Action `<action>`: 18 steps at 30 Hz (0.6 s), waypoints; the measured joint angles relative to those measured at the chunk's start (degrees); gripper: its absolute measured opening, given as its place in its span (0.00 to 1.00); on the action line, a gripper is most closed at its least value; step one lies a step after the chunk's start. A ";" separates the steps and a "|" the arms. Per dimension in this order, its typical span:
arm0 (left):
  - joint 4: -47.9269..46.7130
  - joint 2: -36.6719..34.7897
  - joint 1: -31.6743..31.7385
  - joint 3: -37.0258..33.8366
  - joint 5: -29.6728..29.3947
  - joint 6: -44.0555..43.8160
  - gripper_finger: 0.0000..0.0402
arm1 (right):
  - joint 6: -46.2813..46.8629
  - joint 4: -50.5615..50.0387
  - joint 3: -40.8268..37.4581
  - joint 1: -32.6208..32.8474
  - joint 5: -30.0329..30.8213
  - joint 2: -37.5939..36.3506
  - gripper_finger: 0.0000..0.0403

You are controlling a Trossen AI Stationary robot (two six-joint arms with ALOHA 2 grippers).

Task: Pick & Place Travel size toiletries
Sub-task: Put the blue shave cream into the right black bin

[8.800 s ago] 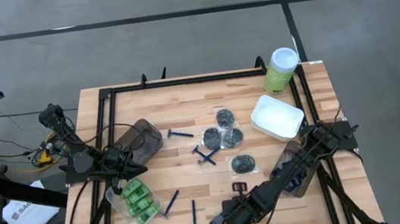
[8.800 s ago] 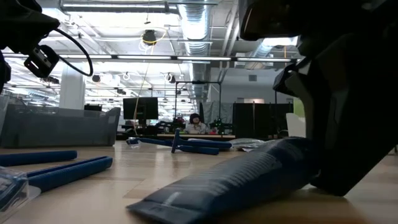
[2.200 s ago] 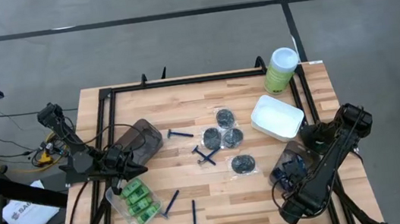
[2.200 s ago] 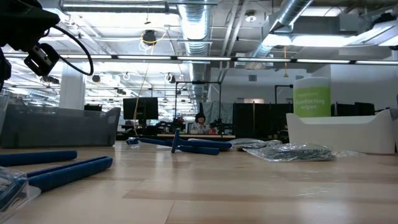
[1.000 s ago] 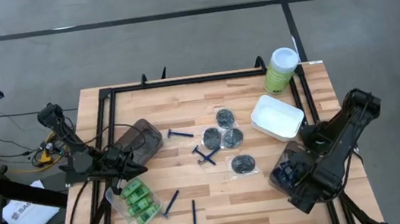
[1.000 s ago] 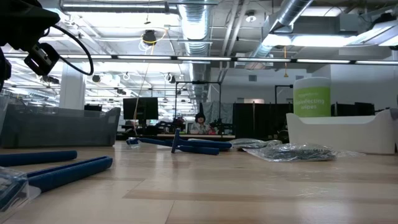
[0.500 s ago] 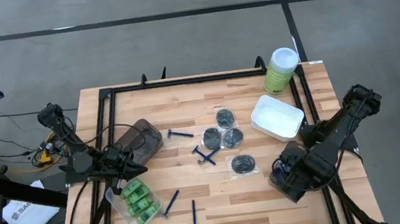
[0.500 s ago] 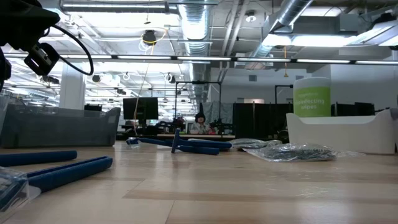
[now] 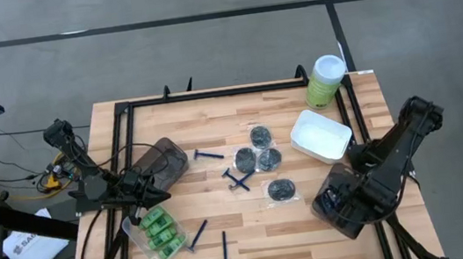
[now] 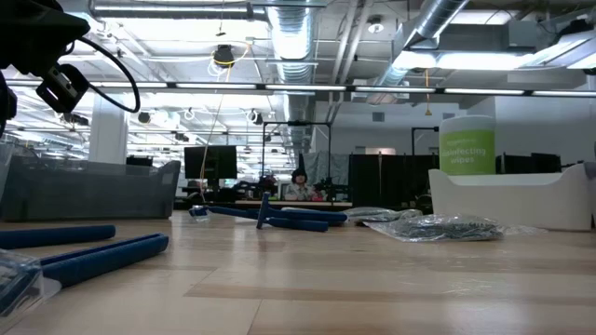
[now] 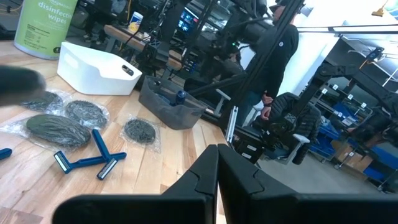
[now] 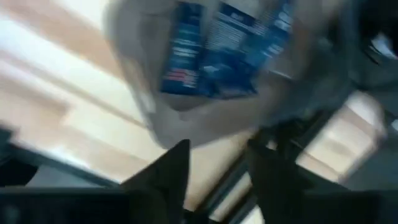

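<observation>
Four wrapped bundles, five razors (image 9: 210, 154), four green bottles (image 9: 161, 229). Right claw (image 12: 214, 163), open and empty, hovers over tubes (image 12: 208, 46) in the tub (image 9: 340, 207).

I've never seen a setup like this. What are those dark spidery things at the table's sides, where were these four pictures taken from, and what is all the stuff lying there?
They are two robot arms, each ending in a two-finger pincer. One camera looks straight down, one sits at tabletop level, and one rides on each wrist. The left pincer waits shut beside a smoky tub. The right pincer is open and empty above another smoky tub that holds dark-blue tubes. On the wooden table lie blue-handled razors, dark round bundles in clear wrap, green mini bottles, a white tub and a wipes canister.
</observation>
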 joint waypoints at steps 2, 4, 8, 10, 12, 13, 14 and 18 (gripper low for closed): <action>0.02 0.02 0.00 0.00 0.00 0.00 0.00 | 1.23 -0.30 -0.01 0.28 -0.11 0.56 0.26; 0.04 0.02 -0.02 0.00 0.02 0.00 0.00 | 1.65 -0.34 -0.01 0.44 0.12 0.59 0.15; 0.07 0.02 0.00 0.00 0.00 0.00 0.00 | 1.98 -1.18 -0.07 0.28 -0.06 0.57 0.02; 0.11 0.02 -0.02 0.00 0.02 0.00 0.00 | 3.04 -0.89 -0.93 0.18 -0.46 0.55 0.04; 0.13 0.02 -0.01 0.00 0.02 0.00 0.00 | 4.02 1.42 -2.52 -0.12 -1.60 0.55 0.04; 0.14 0.02 -0.02 0.00 0.01 0.00 0.00 | 4.50 3.09 -3.68 -0.15 -2.43 0.55 0.03; 0.22 0.02 -0.01 0.00 0.01 0.00 0.00 | 4.62 4.82 -4.96 -0.12 -2.92 0.57 0.02; 0.42 0.02 -0.01 0.01 0.02 0.00 0.00 | 4.41 10.48 -9.53 -0.06 -3.03 0.62 0.02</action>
